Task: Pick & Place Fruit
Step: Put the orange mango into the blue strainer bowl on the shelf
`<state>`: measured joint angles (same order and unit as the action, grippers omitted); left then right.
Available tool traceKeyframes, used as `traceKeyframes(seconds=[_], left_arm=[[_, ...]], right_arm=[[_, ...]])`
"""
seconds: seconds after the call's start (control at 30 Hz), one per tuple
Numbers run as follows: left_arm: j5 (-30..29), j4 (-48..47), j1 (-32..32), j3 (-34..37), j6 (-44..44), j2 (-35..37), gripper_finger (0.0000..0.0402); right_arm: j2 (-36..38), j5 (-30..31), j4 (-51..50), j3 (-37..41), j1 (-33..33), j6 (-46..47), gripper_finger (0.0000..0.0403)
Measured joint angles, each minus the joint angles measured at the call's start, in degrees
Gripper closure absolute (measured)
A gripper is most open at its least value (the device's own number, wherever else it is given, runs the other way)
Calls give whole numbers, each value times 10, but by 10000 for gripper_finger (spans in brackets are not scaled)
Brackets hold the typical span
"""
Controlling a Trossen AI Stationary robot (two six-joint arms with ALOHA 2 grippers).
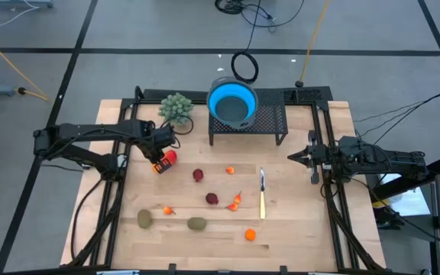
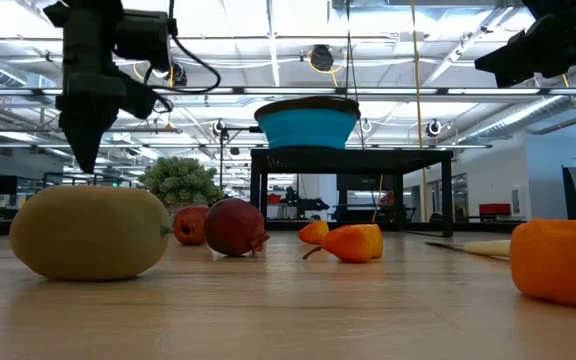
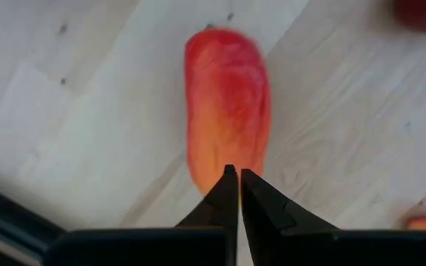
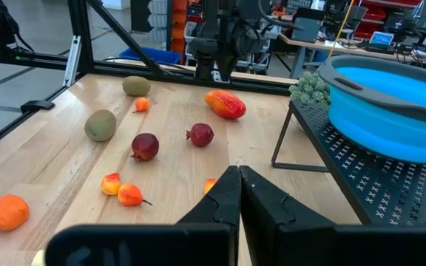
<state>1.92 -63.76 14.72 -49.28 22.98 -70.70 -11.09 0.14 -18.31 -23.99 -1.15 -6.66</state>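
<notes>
The orange-red mango-like fruit point(image 3: 226, 103) lies lengthwise on the wood near the table's left side point(image 1: 166, 159). My left gripper point(image 3: 237, 174) is shut and points down over the mango's near end; in the low view point(image 2: 84, 158) it hangs above the table, touching nothing. Dark red round fruits point(image 1: 198, 175) point(image 1: 212, 198), tiny orange ones point(image 1: 230, 169) point(image 1: 168, 209) and brownish-green ovals point(image 1: 144, 218) point(image 1: 197, 223) rest on the tabletop. My right gripper point(image 4: 237, 171) is shut and waits raised at the table's right side point(image 1: 295, 157).
A blue bowl point(image 1: 232, 103) sits on a black mesh rack point(image 1: 270, 122) at the far middle. The pale green bushy plant point(image 1: 176, 108) stands beside the rack. A knife point(image 1: 262, 192) lies right of centre, and a larger orange fruit point(image 1: 250, 234) near the front edge.
</notes>
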Motion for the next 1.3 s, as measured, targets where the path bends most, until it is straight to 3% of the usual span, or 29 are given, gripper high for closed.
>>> traceKeyframes(seconds=[0.2, 0.37, 0.77, 0.97, 1.1, 1.3], left_arm=[[9, 6, 3, 1, -15, 0, 357], [6, 6, 3, 1, -10, 0, 309], [-50, 4, 3, 1, 28, 0, 109], [-67, 5, 3, 1, 28, 0, 32], [-80, 5, 3, 1, 28, 0, 5], [-78, 9, 3, 1, 29, 0, 13]], right_arm=[[0, 0, 0, 0, 0, 0, 403], [0, 0, 0, 0, 0, 0, 403], [0, 0, 0, 0, 0, 0, 403], [0, 0, 0, 0, 0, 0, 403], [0, 0, 0, 0, 0, 0, 403], [0, 0, 0, 0, 0, 0, 403]])
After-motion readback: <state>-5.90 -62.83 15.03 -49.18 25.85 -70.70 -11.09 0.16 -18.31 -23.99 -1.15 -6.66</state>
